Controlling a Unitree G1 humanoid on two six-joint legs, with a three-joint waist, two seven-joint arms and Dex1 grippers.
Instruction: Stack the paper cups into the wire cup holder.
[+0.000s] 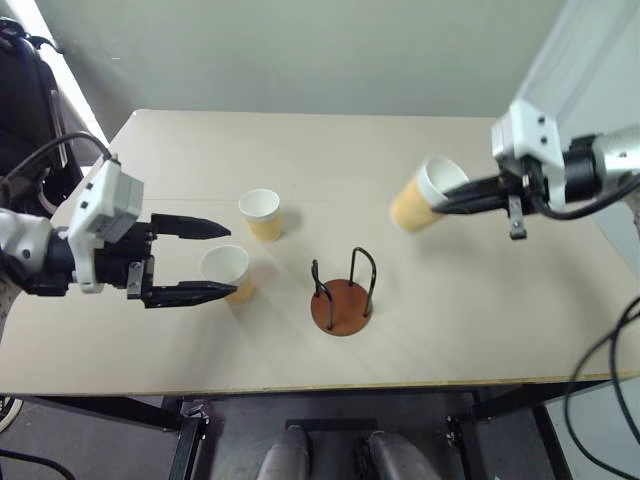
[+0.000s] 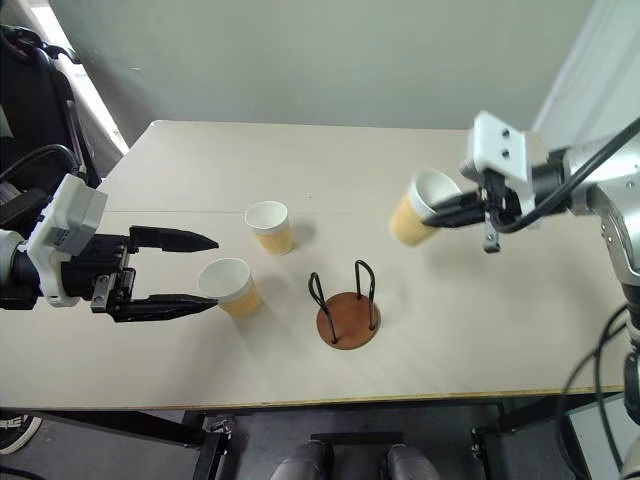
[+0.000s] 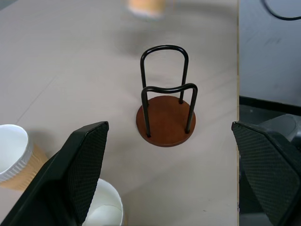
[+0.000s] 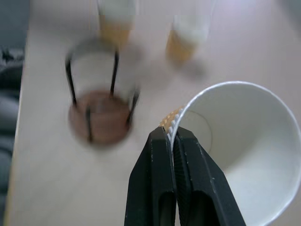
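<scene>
Left eye view | right pincer (image 1: 437, 207) pinching raised paper cup (image 1: 423, 196) by rim | left pincer (image 1: 224, 261) spread beside standing cup (image 1: 226, 272)

No legible text, label, brand, number or sign appears in any view; the paper cups (image 1: 262, 214), the wire cup holder (image 1: 342, 298) and the table (image 1: 300, 150) carry no readable markings; the gripper housings likewise bear no readable characters.
</scene>
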